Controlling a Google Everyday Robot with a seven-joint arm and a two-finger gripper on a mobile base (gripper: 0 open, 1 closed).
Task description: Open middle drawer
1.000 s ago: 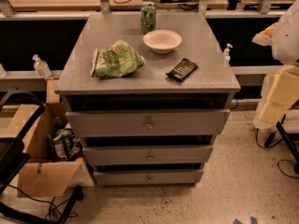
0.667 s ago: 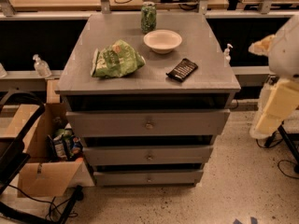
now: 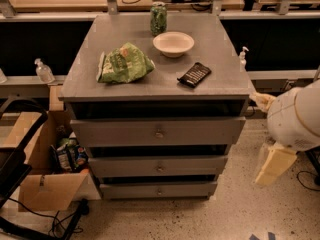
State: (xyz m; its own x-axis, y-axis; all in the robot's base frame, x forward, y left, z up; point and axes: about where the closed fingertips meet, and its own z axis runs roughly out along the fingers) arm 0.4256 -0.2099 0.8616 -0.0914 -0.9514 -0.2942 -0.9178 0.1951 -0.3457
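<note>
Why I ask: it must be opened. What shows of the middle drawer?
The middle drawer is a grey, wood-looking, wide flat front with one small round central knob. Seemingly shut, it sits between the top drawer and the bottom drawer, dark gaps above and below, nothing touching it. The end effector hangs to its right, apart.

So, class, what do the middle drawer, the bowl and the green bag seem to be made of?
The middle drawer: probably painted wood, a matt grey flat front with a small round knob.
The bowl: pale and smooth, either ceramic or plastic; unclear.
The green bag: thin plastic film, judging by its creases.
The gripper hangs to the right of the cabinet, apart from the drawer.
</note>
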